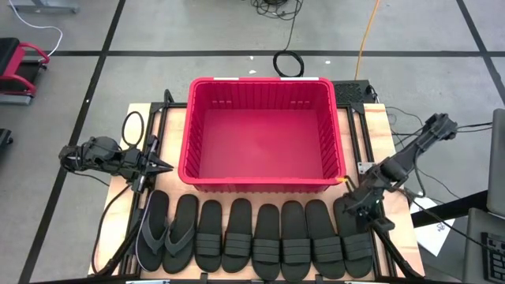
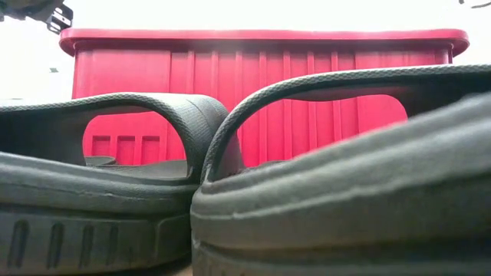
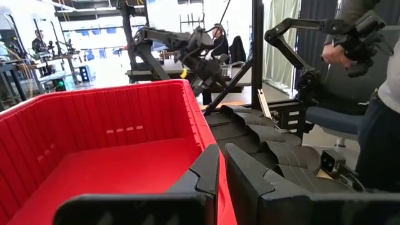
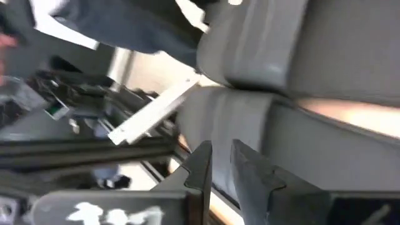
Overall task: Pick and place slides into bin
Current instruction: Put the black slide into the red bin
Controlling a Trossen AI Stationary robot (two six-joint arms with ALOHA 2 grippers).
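Note:
The red bin stands at the table's middle, toward the far side, and looks empty inside; it also shows in the low view and the left wrist view. Several black slides lie side by side in a row on their soles along the near edge, with two thong flip-flops at the left end. My left gripper is shut and empty, level, just left of the bin's left wall. My right gripper is slightly open, pointing down-slant over the far end of the rightmost slide. My right gripper's fingertips stand well above the rightmost slide's far end, slanting down from the table's far right. They do not touch it.
A person stands beyond the table's right side, with hands on another arm's handle. Black frame rails run along both sides of the bin. Two slides fill the low view's foreground. There is bare wood right of the bin.

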